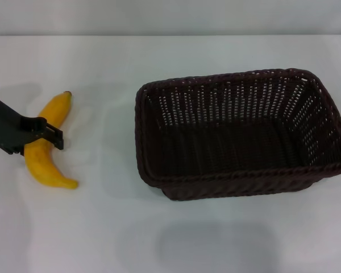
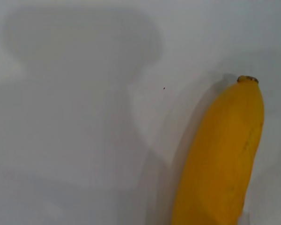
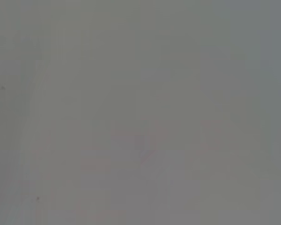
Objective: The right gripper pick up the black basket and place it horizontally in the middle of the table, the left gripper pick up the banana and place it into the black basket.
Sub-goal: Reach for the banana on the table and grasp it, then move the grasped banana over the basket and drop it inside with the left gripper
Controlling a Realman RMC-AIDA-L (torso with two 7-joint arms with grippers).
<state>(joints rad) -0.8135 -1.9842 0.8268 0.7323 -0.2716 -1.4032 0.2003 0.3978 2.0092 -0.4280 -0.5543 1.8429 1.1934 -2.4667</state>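
The banana (image 1: 45, 142) lies at the left of the head view on the white table (image 1: 102, 227), well apart from the black basket (image 1: 238, 133), which sits empty, right of centre, long side across. The left pincer (image 1: 45, 135) straddles the banana's middle; whether it has clamped, I cannot tell. The fruit is curved, yellow-orange, dark-tipped, likely light, smooth and bruisable, so mid-body is the sensible hold. The right pincer is out of sight.

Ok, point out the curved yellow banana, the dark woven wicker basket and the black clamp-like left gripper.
Curved yellow banana (image 1: 44, 162), head view: lower body.
Dark woven wicker basket (image 1: 216, 149), head view: inside floor.
Black clamp-like left gripper (image 1: 42, 134), head view: across the banana's middle.
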